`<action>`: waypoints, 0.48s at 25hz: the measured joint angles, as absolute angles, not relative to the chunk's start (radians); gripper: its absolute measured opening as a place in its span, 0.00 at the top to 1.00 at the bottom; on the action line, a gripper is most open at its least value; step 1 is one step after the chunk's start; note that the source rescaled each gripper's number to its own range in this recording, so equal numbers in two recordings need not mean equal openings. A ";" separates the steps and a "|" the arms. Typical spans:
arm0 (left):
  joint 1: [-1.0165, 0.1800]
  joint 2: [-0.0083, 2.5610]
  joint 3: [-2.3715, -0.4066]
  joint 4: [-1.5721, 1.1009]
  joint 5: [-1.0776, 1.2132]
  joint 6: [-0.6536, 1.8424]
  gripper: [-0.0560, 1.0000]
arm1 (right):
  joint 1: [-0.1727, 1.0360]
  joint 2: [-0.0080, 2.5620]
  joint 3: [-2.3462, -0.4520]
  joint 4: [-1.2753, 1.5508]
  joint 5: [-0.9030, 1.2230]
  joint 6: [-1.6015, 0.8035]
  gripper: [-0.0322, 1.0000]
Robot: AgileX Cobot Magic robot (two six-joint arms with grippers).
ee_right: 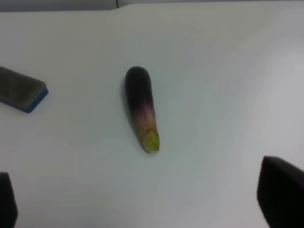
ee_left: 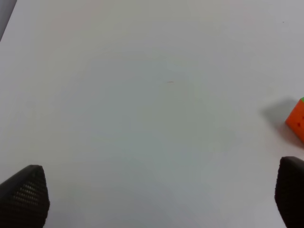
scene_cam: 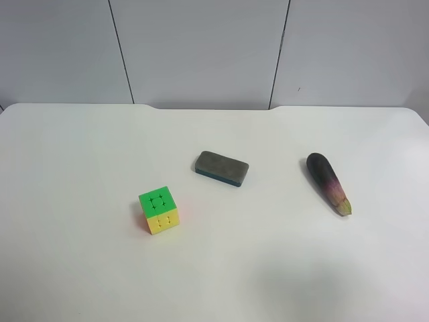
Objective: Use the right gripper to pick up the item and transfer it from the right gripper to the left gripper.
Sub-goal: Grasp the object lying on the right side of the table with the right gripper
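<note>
Eggplant toy (scene_cam: 328,182) lies flat on the white tabletop (scene_cam: 80,168), apart from the eraser block (scene_cam: 222,168); the right hand (ee_right: 145,197) hovers well above the table, spread wide, touching nothing, and the left hand (ee_left: 159,192) is spread wide too, empty

The right gripper (ee_right: 145,197) shows in the right wrist view as two black fingertips (ee_right: 281,190), one entering at each side edge of the frame, low in the picture. The jaws stand wide apart and grip nothing. Neither pad is in contact with anything.

The left gripper (ee_left: 156,192) shows in the left wrist view in the same manner: two black fingertips (ee_left: 26,194) at opposite side edges, one with a fine dotted texture visible. Its jaws are likewise spread wide and hold nothing. Of each arm, only the fingertips are in frame.
</note>
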State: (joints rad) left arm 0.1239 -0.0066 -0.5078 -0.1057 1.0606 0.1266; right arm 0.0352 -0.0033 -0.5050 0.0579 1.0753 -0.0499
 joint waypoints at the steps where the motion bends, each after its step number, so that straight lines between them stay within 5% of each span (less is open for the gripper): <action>1: 0.124 -0.007 -0.508 -0.106 1.061 0.127 0.10 | 0.035 -0.003 -0.505 0.058 1.075 -0.050 0.00; 12: 0.124 -0.007 -0.508 -0.106 1.061 0.127 0.10 | 0.035 -0.003 -0.505 0.058 1.075 -0.049 0.00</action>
